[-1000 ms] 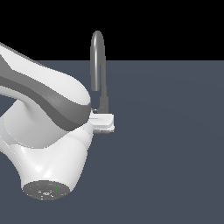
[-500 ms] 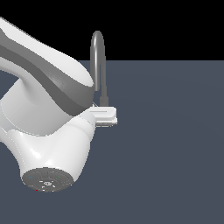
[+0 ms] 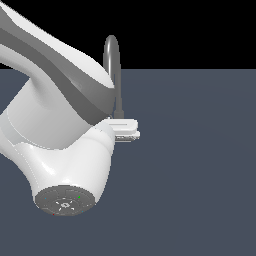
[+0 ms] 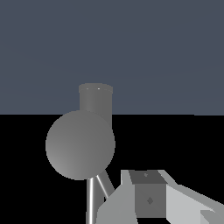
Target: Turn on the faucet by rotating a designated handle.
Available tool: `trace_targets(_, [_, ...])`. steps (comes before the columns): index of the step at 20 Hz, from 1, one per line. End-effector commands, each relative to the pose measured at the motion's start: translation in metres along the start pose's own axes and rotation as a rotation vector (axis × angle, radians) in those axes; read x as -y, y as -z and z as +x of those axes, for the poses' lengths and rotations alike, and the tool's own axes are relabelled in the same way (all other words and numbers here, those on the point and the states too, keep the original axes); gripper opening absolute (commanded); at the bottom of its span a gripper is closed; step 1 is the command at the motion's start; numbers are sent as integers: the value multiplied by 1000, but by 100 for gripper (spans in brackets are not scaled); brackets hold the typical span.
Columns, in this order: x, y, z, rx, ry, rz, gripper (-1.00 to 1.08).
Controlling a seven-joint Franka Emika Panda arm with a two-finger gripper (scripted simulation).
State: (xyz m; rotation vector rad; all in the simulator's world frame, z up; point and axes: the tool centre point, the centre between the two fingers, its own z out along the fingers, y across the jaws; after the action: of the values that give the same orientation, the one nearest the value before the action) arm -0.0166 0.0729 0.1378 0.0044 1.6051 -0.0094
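tool (image 3: 131, 129) beside faucet (image 3: 112, 60) base | jaw gap: cannot tell, arm blocks view | handle visible in wrist view | risk: sweep hits spout, misses lever

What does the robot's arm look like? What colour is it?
The arm is fat, smooth and rounded, shiny white with a dark grey band along it. One joint ends in a round grey cap with tiny green dots. Its pincer looks blocky, light grey and white. No cables show.

Flat, plain slate-blue tabletop (image 3: 200, 175) filling the lower scene, solid black backdrop (image 3: 190, 30) above it, straight horizon line, even soft lighting
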Motion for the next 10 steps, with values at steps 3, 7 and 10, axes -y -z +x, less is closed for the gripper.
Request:
trace_targets(3, [30,0,-20,26,-1,26,-100])
trace_targets(7, [42,0,-29,33,-1,29,-100])
trace_targets(10, [23,1,-6,0,-5,-11,-100])
